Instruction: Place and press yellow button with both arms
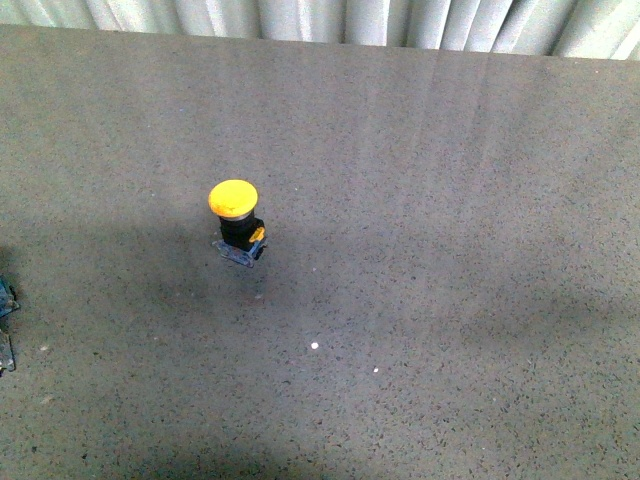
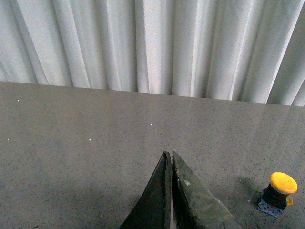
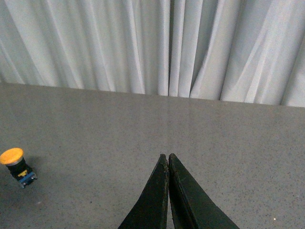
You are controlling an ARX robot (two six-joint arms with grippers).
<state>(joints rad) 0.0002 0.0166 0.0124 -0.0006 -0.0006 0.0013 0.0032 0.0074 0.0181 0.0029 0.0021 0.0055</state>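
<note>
**Inspector A:** We record the small mushroom-head yellow button [image 1: 237, 223], with its domed yellow-orange cap, short black body, yellow side tab and clear base, standing upright on the grey speckled stone-look bench [image 1: 450, 250]. In the front view it sits left of centre and roughly mid-depth. We see nothing touching it.

**Inspector B:** We confirm from both wrist views. In the left wrist view the button [image 2: 278, 193] stands on the bench, off to one side of the left gripper [image 2: 170, 155] and well apart from it. In the right wrist view the same button [image 3: 16, 164] stands well apart from the right gripper [image 3: 168, 156].

**Inspector A:** State of the fingers?

**Inspector B:** We find the left pair of flat black fingers [image 2: 157, 191] pressed together tip to tip, with only a hairline seam between them and nothing held. The right pair of fingers [image 3: 155, 195] is likewise closed tip to tip and holds nothing. Both point out over bare bench toward the pleated white curtain [image 3: 152, 45] at the far edge.

**Inspector A:** We note, in the front view, a small part of dark hardware [image 1: 6, 320] at the left border; we cannot tell what it is. A few white specks [image 1: 314, 346] lie on the bench nearer the camera than the button.
</note>
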